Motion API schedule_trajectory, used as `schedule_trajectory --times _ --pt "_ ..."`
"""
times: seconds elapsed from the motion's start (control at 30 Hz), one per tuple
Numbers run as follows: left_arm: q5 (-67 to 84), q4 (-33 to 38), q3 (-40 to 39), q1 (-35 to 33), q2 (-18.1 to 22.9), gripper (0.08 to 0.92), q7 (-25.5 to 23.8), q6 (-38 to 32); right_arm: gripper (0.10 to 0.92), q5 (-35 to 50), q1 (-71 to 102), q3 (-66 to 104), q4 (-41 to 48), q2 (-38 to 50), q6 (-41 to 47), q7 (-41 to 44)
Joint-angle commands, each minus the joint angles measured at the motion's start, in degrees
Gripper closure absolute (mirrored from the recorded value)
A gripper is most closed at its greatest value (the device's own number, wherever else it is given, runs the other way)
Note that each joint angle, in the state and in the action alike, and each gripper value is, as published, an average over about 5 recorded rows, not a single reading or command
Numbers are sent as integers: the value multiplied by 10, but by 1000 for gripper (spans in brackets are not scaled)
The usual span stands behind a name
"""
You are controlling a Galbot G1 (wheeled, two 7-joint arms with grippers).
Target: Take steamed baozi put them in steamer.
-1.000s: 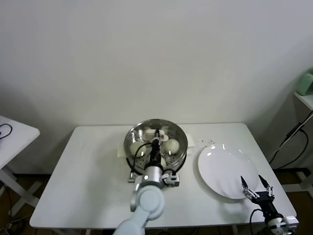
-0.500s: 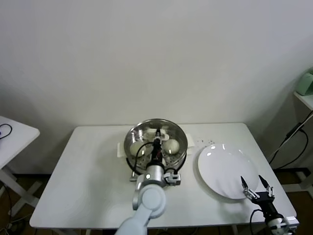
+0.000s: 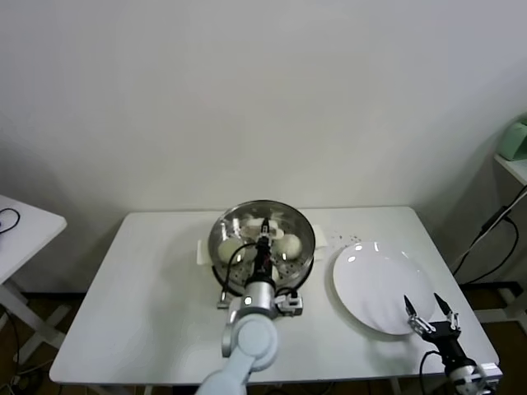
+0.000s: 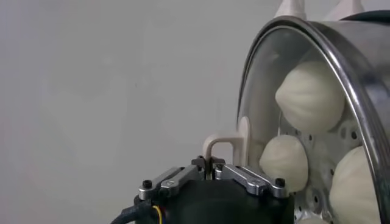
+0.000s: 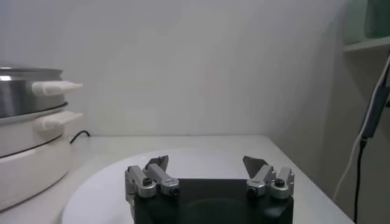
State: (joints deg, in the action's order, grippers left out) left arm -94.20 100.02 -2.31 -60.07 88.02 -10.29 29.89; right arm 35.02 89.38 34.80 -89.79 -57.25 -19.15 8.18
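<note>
The steel steamer stands on its cream cooker base at the middle back of the table. Over its mouth sits a glass lid with a cream handle. My left gripper is shut on that handle, above the middle of the steamer in the head view. Cream-white steamed baozi lie inside, seen through the glass; two also show in the head view. My right gripper hangs open and empty at the plate's near edge.
A flat white plate lies bare to the right of the steamer. The steamer's side handles and cooker base show in the right wrist view. A cable hangs past the table's right edge. Another table corner stands to the left.
My left arm has shifted only slightly over the steamer, still gripping the lid handle. The right arm has not moved.
</note>
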Motion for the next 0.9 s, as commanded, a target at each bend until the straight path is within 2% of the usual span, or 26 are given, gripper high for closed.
schedule_trajectory --times 0.03,0.37,0.47,0.9 --pt "-1 -4 1 -1 1 856 6 -1 203 -1 0 0 -1 -1 -1 0" --pt "7 -3 2 -1 -5 844 10 -2 203 -1 1 0 -1 -1 -4 0" --pt "8 -2 3 -1 -6 782 12 -4 203 -1 1 0 -1 -1 -4 1" --pt "13 12 8 -7 -10 401 21 -6 203 -2 -1 1 1 -1 -3 2"
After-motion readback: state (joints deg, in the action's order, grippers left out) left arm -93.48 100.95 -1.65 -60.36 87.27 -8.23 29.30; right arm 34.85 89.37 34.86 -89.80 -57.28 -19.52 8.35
